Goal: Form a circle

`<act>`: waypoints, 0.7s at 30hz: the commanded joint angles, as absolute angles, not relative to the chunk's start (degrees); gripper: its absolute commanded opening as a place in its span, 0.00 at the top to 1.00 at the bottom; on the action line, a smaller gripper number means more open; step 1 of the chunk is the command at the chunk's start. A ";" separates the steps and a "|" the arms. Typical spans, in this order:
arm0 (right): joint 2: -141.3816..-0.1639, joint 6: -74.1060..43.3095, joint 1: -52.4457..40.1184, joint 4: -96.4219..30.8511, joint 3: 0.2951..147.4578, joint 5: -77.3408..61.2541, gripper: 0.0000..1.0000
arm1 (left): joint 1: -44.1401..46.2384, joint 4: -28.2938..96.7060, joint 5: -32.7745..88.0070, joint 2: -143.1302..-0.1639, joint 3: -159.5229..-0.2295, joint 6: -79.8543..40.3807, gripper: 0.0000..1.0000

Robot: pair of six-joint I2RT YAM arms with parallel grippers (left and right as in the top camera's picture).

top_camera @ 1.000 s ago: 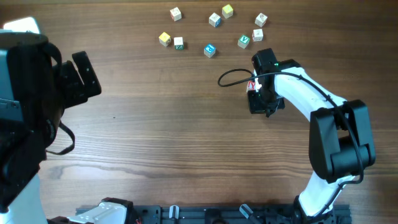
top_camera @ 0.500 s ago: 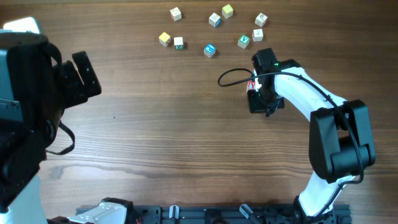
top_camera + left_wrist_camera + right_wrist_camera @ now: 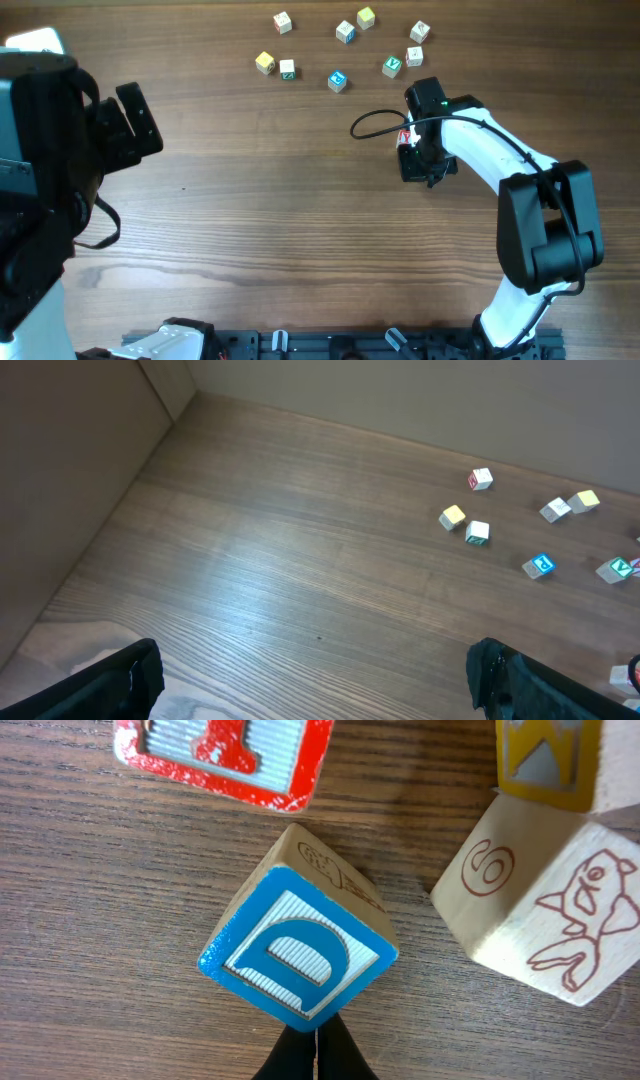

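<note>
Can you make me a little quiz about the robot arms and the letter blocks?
1. True or false: the left gripper has its fingers wide apart.
2. Which letter is on the blue cube in the right wrist view? A) D B) M C) Z
3. Fill the gap: just below that cube, the right gripper is ___ (open or shut).
Key: 1 true; 2 A; 3 shut.
</note>
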State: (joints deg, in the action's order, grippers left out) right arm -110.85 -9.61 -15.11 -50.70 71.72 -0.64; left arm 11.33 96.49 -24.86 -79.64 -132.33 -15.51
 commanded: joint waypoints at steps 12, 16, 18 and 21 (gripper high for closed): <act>-109.14 -9.43 -15.14 -50.17 73.82 -1.54 0.96 | 11.07 96.49 -25.58 -79.66 -132.31 -15.40 0.00; -109.14 -9.41 -15.14 -50.11 73.89 -1.52 0.96 | 11.07 96.49 -25.58 -79.66 -132.31 -15.40 0.00; -109.16 -9.41 -15.14 -50.17 73.89 -1.52 0.95 | 11.07 96.49 -25.58 -79.66 -132.31 -15.40 0.00; -109.16 -9.39 -15.14 -50.41 73.89 -1.54 0.95 | 11.07 96.49 -25.58 -79.66 -132.31 -15.40 0.00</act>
